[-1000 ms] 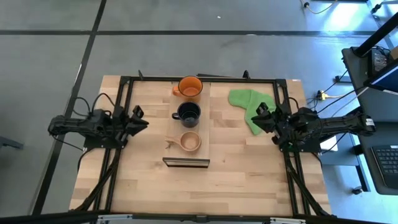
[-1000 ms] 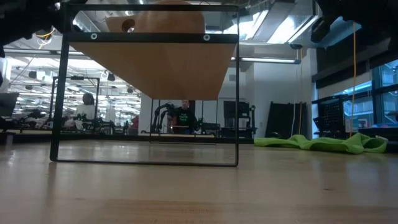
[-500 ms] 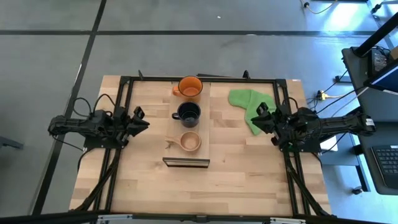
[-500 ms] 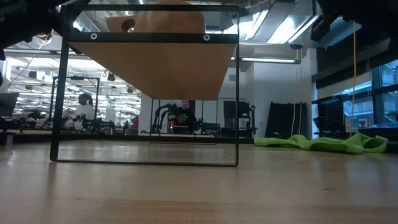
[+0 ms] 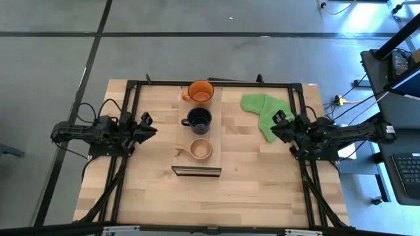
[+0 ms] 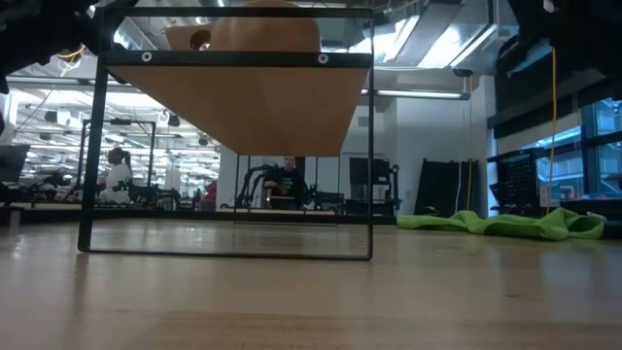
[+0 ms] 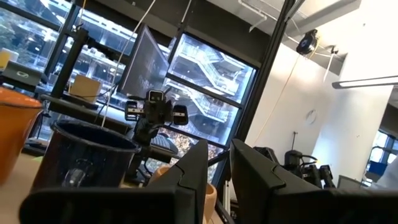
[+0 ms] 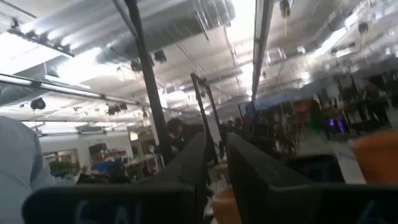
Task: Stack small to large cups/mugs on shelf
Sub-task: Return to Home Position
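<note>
Here the shelf [image 5: 216, 135] runs lengthwise down the middle of the table [image 5: 151, 190], lifted on a thin black frame. All three cups stand upright on it in one row, each apart from its neighbour. The orange mug [image 5: 200, 92] is at the far end, the navy mug [image 5: 199, 119] is in the middle, and the shallow wooden cup [image 5: 201, 149] is toward the near end, with a bare stretch of board beyond it. All three handles point to the left arm's side. The left gripper [image 5: 148, 124] hangs over the table on that side, aimed at the shelf about level with the navy mug and clear of the board. In its wrist view its fingers [image 7: 198, 163] stand close together with only a slim gap and nothing between them. The right gripper [image 5: 279, 124] is on the other side, facing the shelf from farther off, at the edge of a crumpled green cloth [image 5: 257, 105] that lies beside the shelf without touching it. Its fingers [image 8: 239, 163] are likewise drawn narrow and hold nothing. From table height the board's underside fills the top of the frame, and a person [image 6: 119, 167] shows in the room beyond
</note>
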